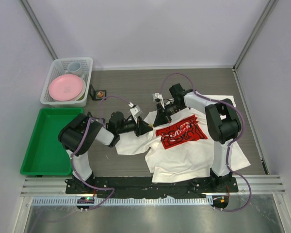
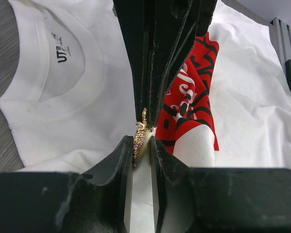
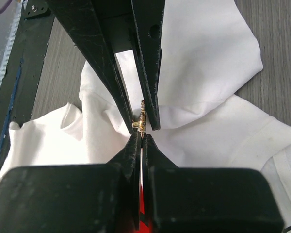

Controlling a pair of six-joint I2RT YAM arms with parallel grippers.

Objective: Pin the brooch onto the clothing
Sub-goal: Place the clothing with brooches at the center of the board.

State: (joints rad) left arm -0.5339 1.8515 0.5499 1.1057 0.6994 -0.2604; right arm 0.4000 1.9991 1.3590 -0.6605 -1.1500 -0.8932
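Observation:
The clothing [image 1: 194, 150] is a white T-shirt lying rumpled on the table, its red print [image 1: 182, 132] facing up. Both grippers meet above its collar end. My right gripper [image 3: 141, 136] is shut on the small gold brooch [image 3: 142, 121] and holds it in the air. My left gripper [image 2: 140, 140] faces it head-on, jaws a narrow gap apart around the brooch's lower tip [image 2: 138, 141]. The tip rests against one finger, with white cloth showing beside the other. In the top view the left gripper [image 1: 147, 127] and right gripper [image 1: 158, 118] nearly touch.
A green tray [image 1: 48, 141] lies at the left edge. Behind it a white basket [image 1: 87, 63] holds a pink plate [image 1: 66, 87] and a cup [image 1: 75, 67]. A small black stand [image 1: 94, 92] sits beside the basket. The shirt's neck label [image 2: 62, 47] faces up.

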